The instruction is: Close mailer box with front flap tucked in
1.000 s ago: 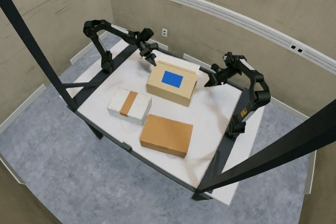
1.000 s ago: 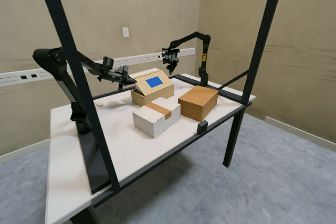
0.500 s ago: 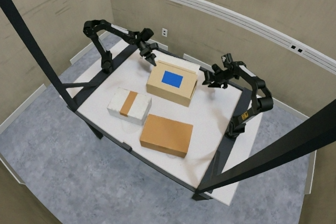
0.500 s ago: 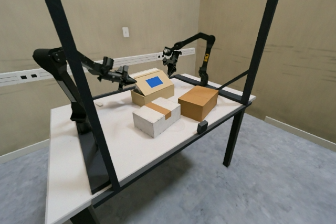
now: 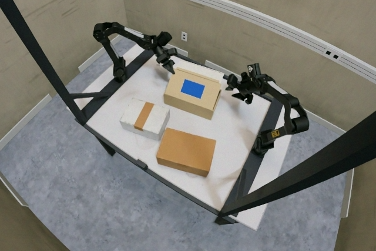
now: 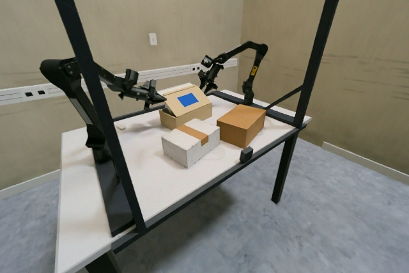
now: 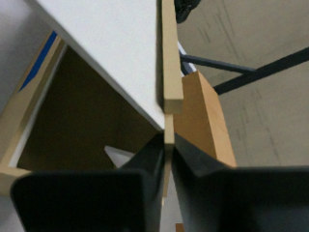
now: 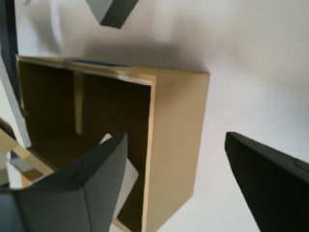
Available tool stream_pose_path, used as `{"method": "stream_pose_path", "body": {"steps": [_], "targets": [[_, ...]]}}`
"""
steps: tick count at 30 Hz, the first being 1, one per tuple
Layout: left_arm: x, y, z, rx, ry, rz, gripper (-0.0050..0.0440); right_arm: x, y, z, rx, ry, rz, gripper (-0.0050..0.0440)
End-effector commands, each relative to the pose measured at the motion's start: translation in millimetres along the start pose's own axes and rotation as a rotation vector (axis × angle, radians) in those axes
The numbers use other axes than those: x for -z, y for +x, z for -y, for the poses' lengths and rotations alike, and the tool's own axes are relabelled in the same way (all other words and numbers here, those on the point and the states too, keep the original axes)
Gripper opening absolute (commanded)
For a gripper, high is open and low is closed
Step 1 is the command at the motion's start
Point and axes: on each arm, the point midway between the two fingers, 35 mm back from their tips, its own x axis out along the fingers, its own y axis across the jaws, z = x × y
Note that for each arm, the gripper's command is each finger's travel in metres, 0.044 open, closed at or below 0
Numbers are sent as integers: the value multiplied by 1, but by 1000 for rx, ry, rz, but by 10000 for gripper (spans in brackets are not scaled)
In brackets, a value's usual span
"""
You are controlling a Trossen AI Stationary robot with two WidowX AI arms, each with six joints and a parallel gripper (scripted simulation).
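Our mailer box point(image 5: 188, 107) point(image 6: 195, 114) point(image 7: 12, 179) point(image 8: 179, 130) looks light, bendy, easily creased; we'd pinch flap edges gently. It's on the desk point(image 5: 130, 90) point(image 6: 148, 177) point(image 8: 270, 106), between both end effectors. Left end effector point(image 5: 173, 72) point(image 6: 164, 98) point(image 7: 166, 145): closed on a thin cardboard edge point(image 7: 169, 137). Right end effector point(image 5: 230, 91) point(image 6: 202, 93) point(image 8: 176, 137): just over half open, gripping nothing, beside the box's end.

White tbl point(image 5: 133, 90) point(image 6: 148, 177): mailer; taped wht box point(image 5: 145, 117) point(image 6: 191, 140); brn box point(image 5: 186, 151) point(image 6: 241, 124)
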Motion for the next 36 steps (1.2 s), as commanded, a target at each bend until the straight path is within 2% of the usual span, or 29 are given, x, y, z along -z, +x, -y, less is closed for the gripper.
{"method": "stream_pose_path", "body": {"steps": [1, 14, 18, 24, 29, 36], "targets": [[-6, -2, 5, 8, 21, 15, -50, -3, -4, -8, -32, 74, 87, 260], [-6, -2, 5, 8, 21, 15, -50, -12, -9, -21, -217, 492, 263, 260], [-6, -2, 5, 8, 21, 15, -50, -13, -11, -23, -257, 558, 281, 260], [-6, -2, 5, 8, 21, 15, -50, -12, -19, -34, -400, 732, 309, 260], [-6, -2, 5, 8, 21, 15, -50, 2, -24, -55, -472, 672, 271, 260], [-6, -2, 5, 8, 21, 15, -50, -7, -8, -62, -467, 677, 270, 260]]}}
